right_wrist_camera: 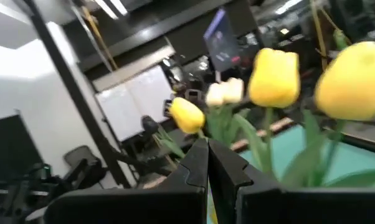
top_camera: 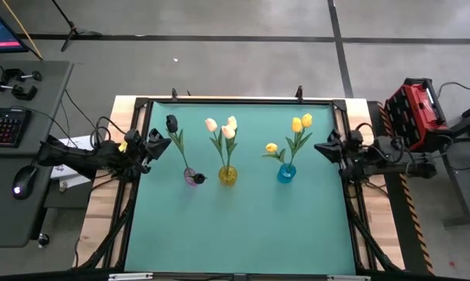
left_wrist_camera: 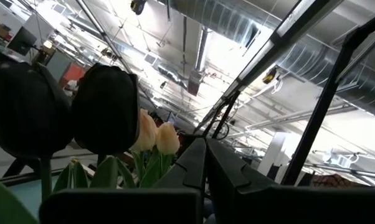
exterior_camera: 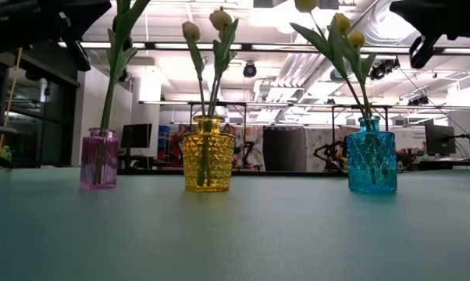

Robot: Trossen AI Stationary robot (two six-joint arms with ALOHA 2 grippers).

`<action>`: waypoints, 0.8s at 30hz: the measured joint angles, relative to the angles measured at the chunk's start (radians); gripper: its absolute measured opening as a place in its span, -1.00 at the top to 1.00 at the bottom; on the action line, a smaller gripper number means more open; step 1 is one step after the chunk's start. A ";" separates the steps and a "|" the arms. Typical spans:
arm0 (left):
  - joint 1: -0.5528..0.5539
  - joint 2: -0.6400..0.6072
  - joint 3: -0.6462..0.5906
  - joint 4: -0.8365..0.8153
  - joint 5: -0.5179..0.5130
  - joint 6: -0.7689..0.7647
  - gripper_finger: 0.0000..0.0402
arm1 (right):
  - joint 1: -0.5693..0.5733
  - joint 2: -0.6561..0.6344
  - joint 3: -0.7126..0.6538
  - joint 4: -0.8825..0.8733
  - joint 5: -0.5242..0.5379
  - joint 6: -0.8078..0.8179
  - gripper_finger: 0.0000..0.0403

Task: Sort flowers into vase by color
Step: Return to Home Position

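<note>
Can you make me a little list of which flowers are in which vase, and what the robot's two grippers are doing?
Purple vase: black flowers
Yellow vase: three cream flowers
Blue vase: three yellow flowers
Vases: upright, in a row on the green mat
Left gripper: shut, empty, at the mat's left edge by the black flowers
Right gripper: shut, empty, at the mat's right edge by the yellow flowers

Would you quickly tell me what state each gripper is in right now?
Left gripper: shut, empty, by the table's left edge.
Right gripper: shut, empty, by its right edge.
</note>
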 joint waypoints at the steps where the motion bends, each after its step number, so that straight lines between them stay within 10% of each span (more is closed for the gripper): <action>1: 0.000 0.000 0.001 -0.001 0.000 0.000 1.00 | 0.000 0.006 -0.021 0.045 -0.010 -0.003 1.00; 11: 0.000 0.000 0.001 -0.031 0.004 0.000 1.00 | 0.000 -0.003 -0.229 0.361 -0.057 -0.044 1.00; 24: 0.000 0.000 0.001 -0.046 0.004 0.000 1.00 | 0.000 -0.002 -0.235 0.248 -0.092 -0.102 1.00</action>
